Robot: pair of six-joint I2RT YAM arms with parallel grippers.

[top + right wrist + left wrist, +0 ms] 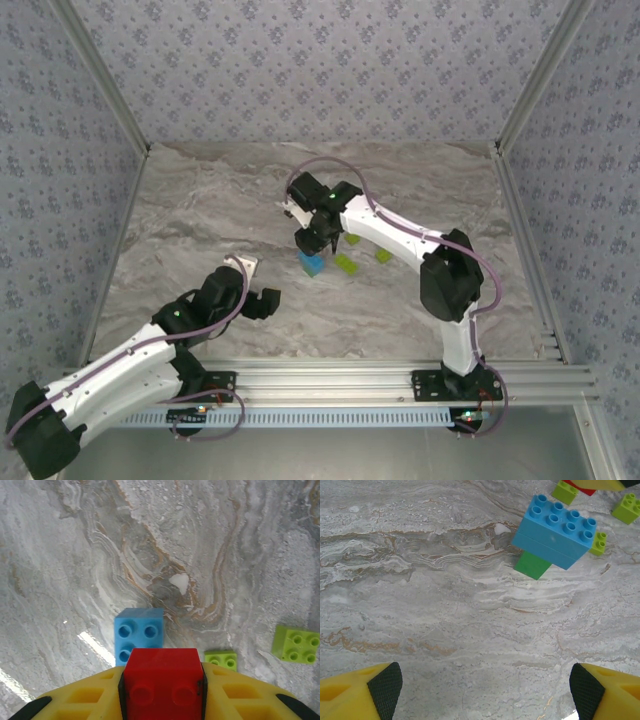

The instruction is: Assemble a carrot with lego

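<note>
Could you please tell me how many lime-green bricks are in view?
3: one lime-green brick beside the blue stack, one farther right, one by the red brick; others may be hidden.

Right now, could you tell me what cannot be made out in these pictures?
Right wrist: the red brick, cut by the bottom edge, covers part of the blue block.
Left wrist: that blue block hides most of the green brick.
Top external: lime brick too small for detail.
</note>
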